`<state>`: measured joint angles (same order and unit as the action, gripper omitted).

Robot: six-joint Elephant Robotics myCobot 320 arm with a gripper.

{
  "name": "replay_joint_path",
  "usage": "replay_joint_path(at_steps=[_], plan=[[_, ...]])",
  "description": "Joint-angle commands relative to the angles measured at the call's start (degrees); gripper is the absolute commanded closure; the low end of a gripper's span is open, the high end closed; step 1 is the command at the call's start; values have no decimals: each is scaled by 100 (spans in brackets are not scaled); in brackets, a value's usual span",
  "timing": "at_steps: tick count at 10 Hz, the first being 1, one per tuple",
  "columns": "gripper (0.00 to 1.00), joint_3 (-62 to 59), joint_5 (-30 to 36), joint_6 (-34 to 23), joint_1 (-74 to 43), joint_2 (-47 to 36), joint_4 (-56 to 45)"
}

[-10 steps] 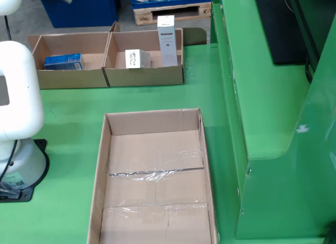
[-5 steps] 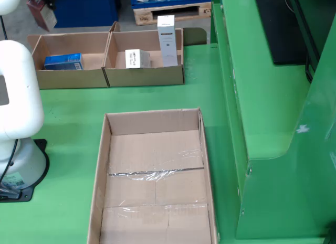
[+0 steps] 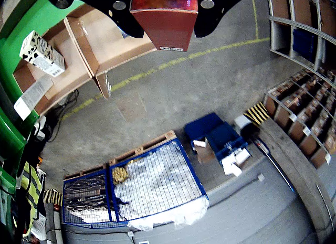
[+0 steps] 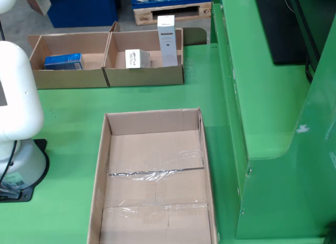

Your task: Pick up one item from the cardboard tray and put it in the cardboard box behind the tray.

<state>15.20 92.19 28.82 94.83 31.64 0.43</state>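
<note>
Image, the view riding on the arm: the jaws (image 3: 164, 13) are clamping a dark red carton (image 3: 164, 21) from both sides, one black finger (image 3: 126, 16) showing at the view's left and the other at its right. The carton is hanging clear of every surface, with a small white label on its lower edge. Beyond it, at the view's left, two open cardboard boxes (image 3: 100, 44) are sitting side by side on the green counter (image 3: 21, 29); the nearer one is holding a blue carton, partly in view, while the farther one is holding a black-and-white patterned carton (image 3: 42, 53). Below and far off, the warehouse floor is showing a wire-mesh pallet cage (image 3: 142, 186), a blue bin (image 3: 218, 136) and shelving (image 3: 304, 113).

Image2, the standing view: the long cardboard tray (image 4: 102, 165) is lying empty in the foreground, its bottom seams taped. Behind it, the two boxes are standing edge to edge; the left one is holding a blue carton (image 4: 63, 61), the right one (image 4: 144, 76) a small white carton (image 4: 137, 59) and a tall white carton (image 4: 167, 40). The arm's white base (image 4: 18, 128) is standing at the left; the jaws are out of this view.

Step in hand, as judged: carrying the picked item toward a box. The next move is calling for centring the carton over an open box, lowering it inside the walls, then releasing.
</note>
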Motion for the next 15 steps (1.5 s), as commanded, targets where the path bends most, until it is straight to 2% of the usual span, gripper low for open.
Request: replay_joint_path(at_steps=[1,5,15], plan=[[100,3675,355,-303,-456,-104,2046],[100,4073,836,-479,-899,280,2749],[100,4073,836,-479,-899,280,2749]])
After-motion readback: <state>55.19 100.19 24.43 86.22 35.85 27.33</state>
